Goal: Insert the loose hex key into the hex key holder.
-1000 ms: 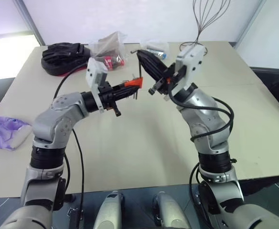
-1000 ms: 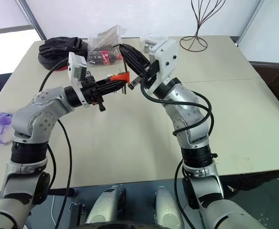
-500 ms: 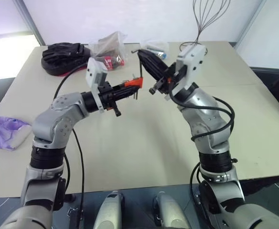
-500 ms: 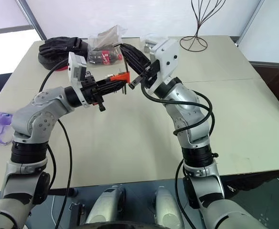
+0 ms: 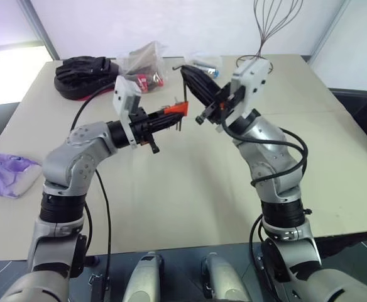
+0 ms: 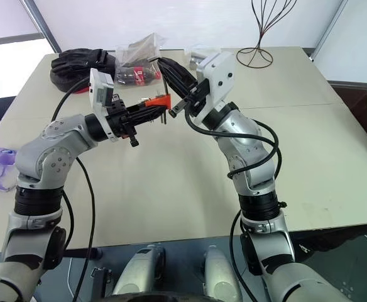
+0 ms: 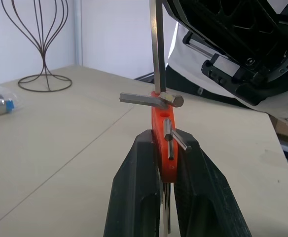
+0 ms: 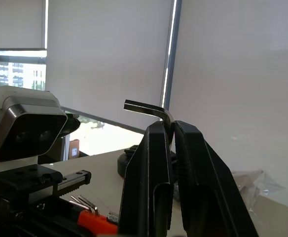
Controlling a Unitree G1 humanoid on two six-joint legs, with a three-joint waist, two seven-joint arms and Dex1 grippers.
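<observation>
Nothing has moved since a second ago: both arms stay raised over the middle of the table, tips close together.

Left gripper (image 7: 166, 163) is clenched on the small red-orange plastic hex key holder (image 7: 160, 129), held up in the air with short dark keys poking out. Right gripper (image 8: 172, 148) is squeezed tight on the thin dark grey L-shaped loose hex key (image 8: 149, 108), whose long rod comes to the holder's top end. Near the beige table's (image 5: 190, 189) far edge lie a black bag (image 5: 83, 68), a crinkly clear plastic bag (image 5: 144, 63) and a thin wire stand (image 6: 262, 38). A purple packet (image 5: 7, 175) sits by the left edge.
</observation>
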